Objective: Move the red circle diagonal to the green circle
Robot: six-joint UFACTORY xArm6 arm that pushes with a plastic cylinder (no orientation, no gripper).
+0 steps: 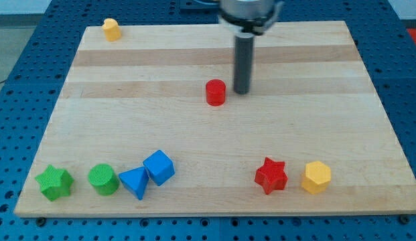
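Observation:
The red circle (pixel 216 92) is a small red cylinder near the middle of the wooden board (pixel 127 114). The green circle (pixel 102 179) is a green cylinder at the view's bottom left, between a green star (pixel 54 183) and a blue triangle (pixel 134 181). My tip (pixel 242 91) is the lower end of the dark rod, just to the right of the red circle with a small gap between them.
A blue cube (pixel 159 167) touches the blue triangle's right side. A red star (pixel 270 175) and a yellow hexagon (pixel 316 177) sit at the bottom right. A small yellow block (pixel 111 29) stands at the top left corner.

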